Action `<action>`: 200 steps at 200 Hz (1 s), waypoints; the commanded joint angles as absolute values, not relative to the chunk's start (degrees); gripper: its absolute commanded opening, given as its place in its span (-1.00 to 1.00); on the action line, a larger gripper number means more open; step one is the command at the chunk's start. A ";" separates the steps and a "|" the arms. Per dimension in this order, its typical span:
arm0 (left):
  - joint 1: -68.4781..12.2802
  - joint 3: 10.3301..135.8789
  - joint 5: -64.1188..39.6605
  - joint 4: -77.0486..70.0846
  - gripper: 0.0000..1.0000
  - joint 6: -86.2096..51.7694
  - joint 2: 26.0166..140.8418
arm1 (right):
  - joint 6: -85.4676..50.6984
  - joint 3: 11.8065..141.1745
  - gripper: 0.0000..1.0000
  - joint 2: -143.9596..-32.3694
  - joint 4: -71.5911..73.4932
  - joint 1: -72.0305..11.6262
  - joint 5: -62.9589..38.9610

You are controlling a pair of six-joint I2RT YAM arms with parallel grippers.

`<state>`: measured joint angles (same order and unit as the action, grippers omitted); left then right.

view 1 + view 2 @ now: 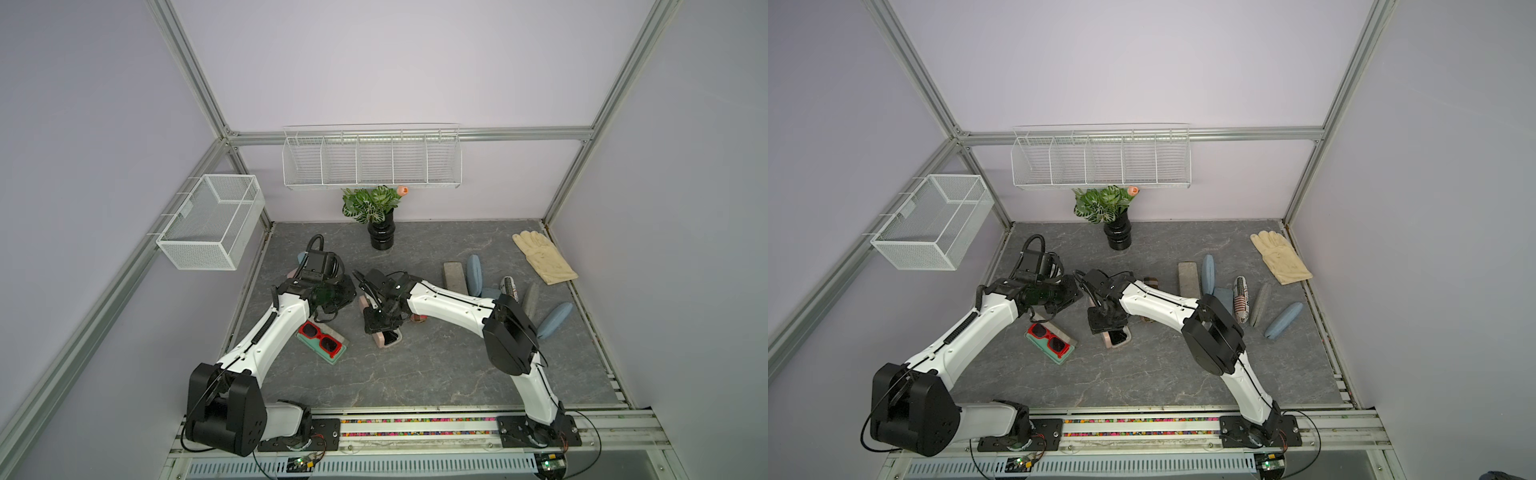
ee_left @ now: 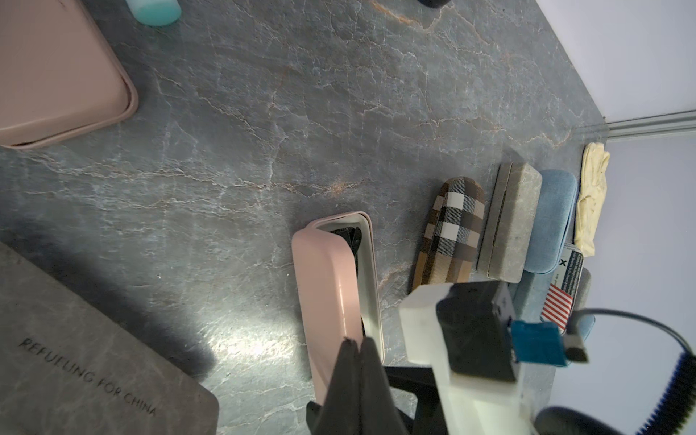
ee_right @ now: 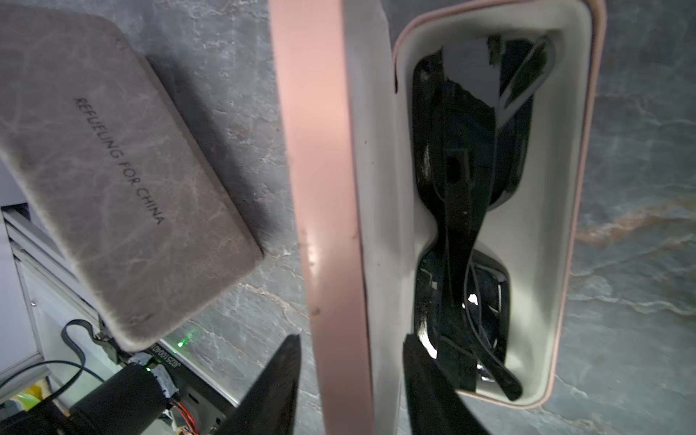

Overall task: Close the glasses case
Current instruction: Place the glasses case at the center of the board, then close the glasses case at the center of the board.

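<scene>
Two arms reach over the grey marbled table and meet near its centre. There the pink glasses case lies with its long axis running roughly away from the arms' bases. The right arm is directly above the case, and the left arm stands just beside it on the hinge side. The lid stands near upright along the left-arm edge of the tray, with black sunglasses lying inside. The right gripper is spread, one finger on either side of the lid's end, neither visibly pressing it. The left gripper is closed on nothing, its tips together at one end of the case; whether they touch it cannot be told. By this layout, closing calls for tipping the lid toward the right-arm side, across the long axis.
</scene>
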<state>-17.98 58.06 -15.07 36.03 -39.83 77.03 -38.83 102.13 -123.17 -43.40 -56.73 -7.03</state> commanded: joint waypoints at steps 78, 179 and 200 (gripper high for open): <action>-20.26 57.56 -15.14 39.05 -1.00 -37.98 75.06 | -31.61 91.97 -0.76 -111.59 -42.02 -49.38 -6.84; -24.98 55.19 -15.44 35.20 -1.00 -40.58 79.63 | -25.15 95.31 -0.83 -121.99 -42.85 -43.40 -11.51; -25.21 55.25 -14.98 35.89 -1.00 -40.39 79.73 | -24.96 95.93 -0.82 -123.60 -42.78 -43.25 -12.45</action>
